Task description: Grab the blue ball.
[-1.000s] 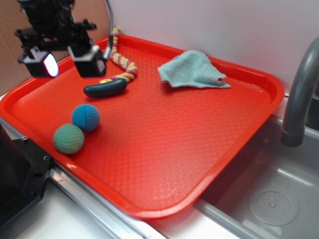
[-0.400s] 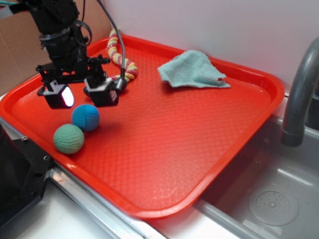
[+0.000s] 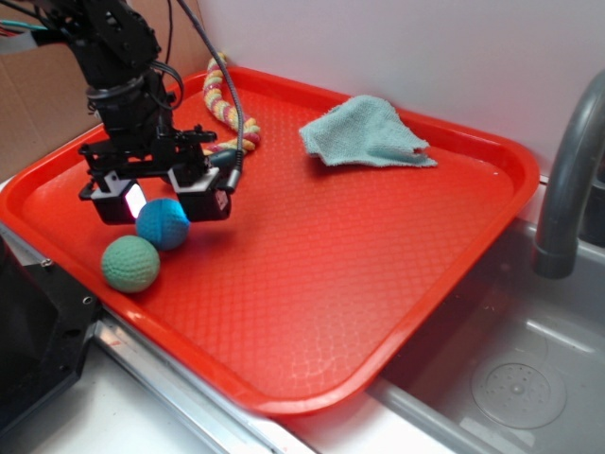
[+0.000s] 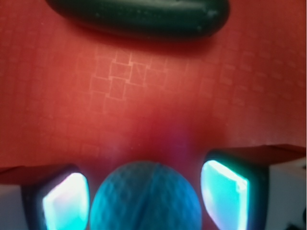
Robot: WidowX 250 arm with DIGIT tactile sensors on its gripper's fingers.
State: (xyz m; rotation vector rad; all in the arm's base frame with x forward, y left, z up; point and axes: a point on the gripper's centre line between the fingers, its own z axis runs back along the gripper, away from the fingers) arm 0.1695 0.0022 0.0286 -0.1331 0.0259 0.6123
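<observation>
Gripper [image 3: 163, 200] is hovering spread over the blue ball [image 3: 163, 224], fingers [image 4: 225, 191] flanking it without touching, green ball [image 3: 129, 263] sitting just beside it.

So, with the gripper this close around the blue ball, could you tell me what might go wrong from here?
The gripper is open, with the blue ball between its fingers but not yet clamped; closing off-centre could squirt the round ball out. The green ball sits close beside it, so a finger coming lower might nudge it, and either ball could roll across the red tray.
</observation>
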